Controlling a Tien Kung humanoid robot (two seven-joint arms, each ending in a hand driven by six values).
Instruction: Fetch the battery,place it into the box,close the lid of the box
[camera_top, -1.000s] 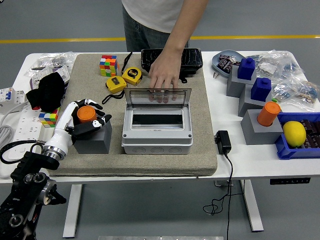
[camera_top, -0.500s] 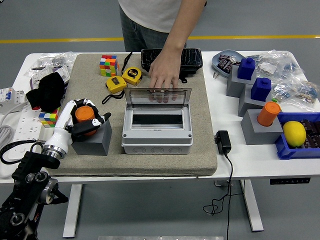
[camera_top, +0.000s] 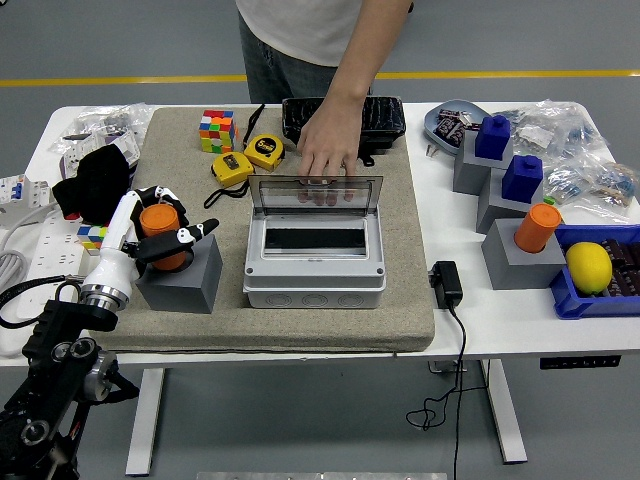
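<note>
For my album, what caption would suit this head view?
Robot's left hand grips an orange battery while a person's hand holds the box lid open.

The orange battery (camera_top: 160, 222) is gripped by the left hand (camera_top: 150, 235) above the grey block (camera_top: 180, 280); the box (camera_top: 314, 262) lid (camera_top: 315, 192) is held open by a person's hand (camera_top: 328, 150).

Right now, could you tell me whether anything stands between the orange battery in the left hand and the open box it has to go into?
Nothing stands on the mat between the orange battery, gripped by the left hand over the grey block, and the box. The lid is up, held by a person's hand at the far side.
</note>
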